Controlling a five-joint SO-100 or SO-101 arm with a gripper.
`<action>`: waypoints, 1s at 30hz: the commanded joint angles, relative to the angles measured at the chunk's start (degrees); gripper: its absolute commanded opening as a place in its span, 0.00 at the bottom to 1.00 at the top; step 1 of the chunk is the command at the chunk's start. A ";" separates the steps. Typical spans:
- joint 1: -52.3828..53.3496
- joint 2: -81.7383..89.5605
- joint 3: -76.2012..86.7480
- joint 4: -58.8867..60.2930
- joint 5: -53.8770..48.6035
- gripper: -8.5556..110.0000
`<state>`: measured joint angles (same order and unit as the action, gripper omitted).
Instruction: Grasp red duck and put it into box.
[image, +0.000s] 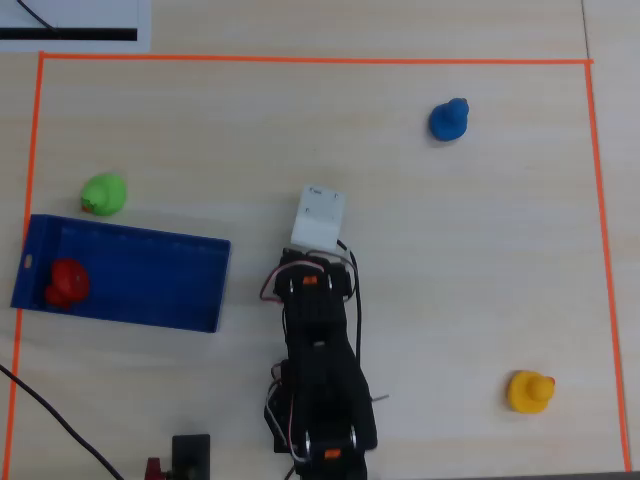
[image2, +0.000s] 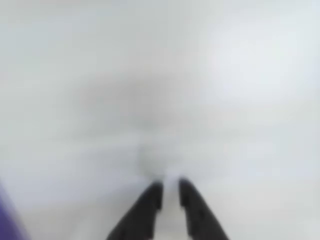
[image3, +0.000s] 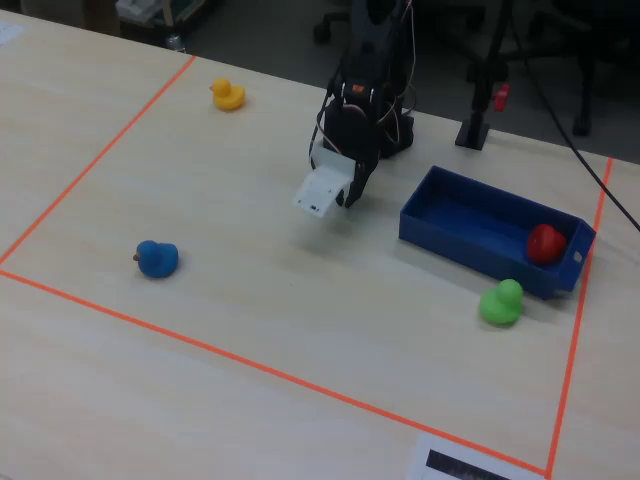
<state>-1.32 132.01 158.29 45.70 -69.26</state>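
Note:
The red duck (image: 67, 282) lies inside the dark blue box (image: 150, 285) at its left end in the overhead view; in the fixed view the duck (image3: 545, 243) sits at the right end of the box (image3: 465, 215). My gripper (image2: 170, 187) is away from the box, over bare table at mid-field. Its black fingertips (image2: 150, 197) stand close together with only a narrow slit and nothing between them. From above, the white wrist housing (image: 320, 217) juts out past the black gripper. A blurred blue strip of the box (image2: 7, 220) shows at the wrist view's lower left.
A green duck (image: 104, 194) sits just outside the box's upper left corner. A blue duck (image: 449, 120) is at upper right and a yellow duck (image: 529, 391) at lower right. Orange tape (image: 300, 60) frames the work area. The arm base (image: 320, 420) stands at the bottom centre.

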 joint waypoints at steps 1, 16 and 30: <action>0.62 24.52 9.84 2.99 -0.09 0.07; 7.12 57.66 19.86 28.92 -2.81 0.07; 7.12 57.66 19.95 29.18 -2.11 0.08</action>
<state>5.89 189.67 178.33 73.65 -71.63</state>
